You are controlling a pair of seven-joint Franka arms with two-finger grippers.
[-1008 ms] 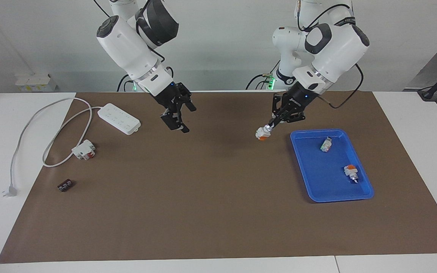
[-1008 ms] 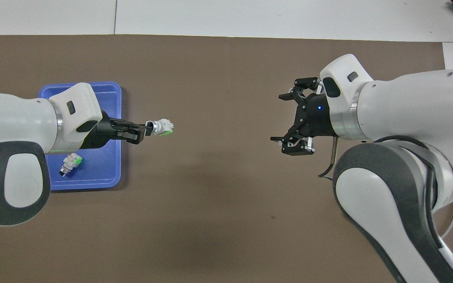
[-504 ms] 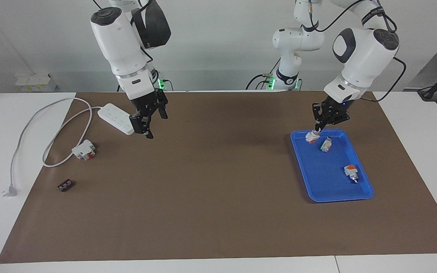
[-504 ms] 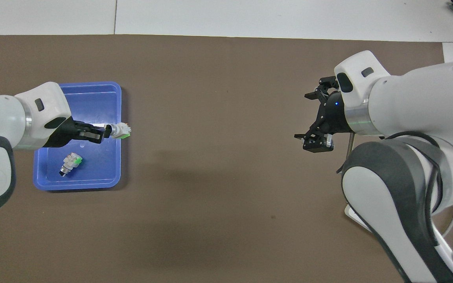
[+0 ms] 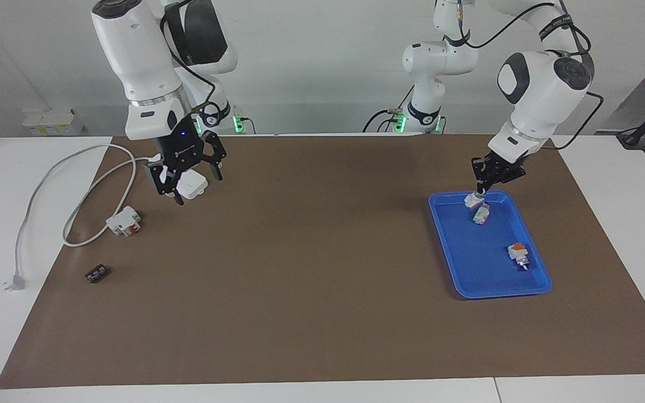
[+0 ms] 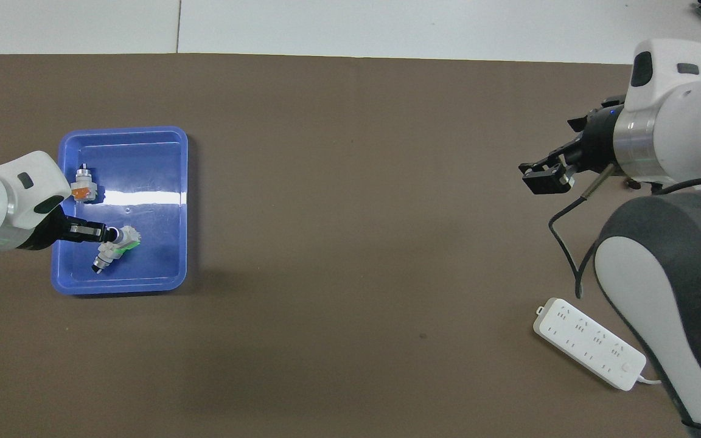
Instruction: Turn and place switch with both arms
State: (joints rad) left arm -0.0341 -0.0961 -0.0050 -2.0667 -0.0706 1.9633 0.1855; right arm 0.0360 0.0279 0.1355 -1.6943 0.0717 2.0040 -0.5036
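My left gripper (image 5: 478,191) is shut on the black knob end of the switch (image 5: 473,201), a white block with a green face and a silver collar. It holds the switch low over the blue tray (image 5: 529,226), in the tray's end nearer the robots. The overhead view shows the left gripper (image 6: 104,233) with the switch (image 6: 125,237) right beside a second green-faced switch (image 6: 104,258) that lies in the tray; I cannot tell if they touch. My right gripper (image 5: 191,182) is open and empty above bare mat.
A small white-and-orange switch (image 5: 517,253) lies in the tray, farther from the robots. A white power strip (image 6: 588,344) with its cable and plug (image 5: 14,280), a white-and-red block (image 5: 125,220) and a small black part (image 5: 96,273) lie toward the right arm's end.
My left gripper carried the switch from just past the tray's edge back over the tray and lowered it. My right gripper, still open, withdrew toward its own end.
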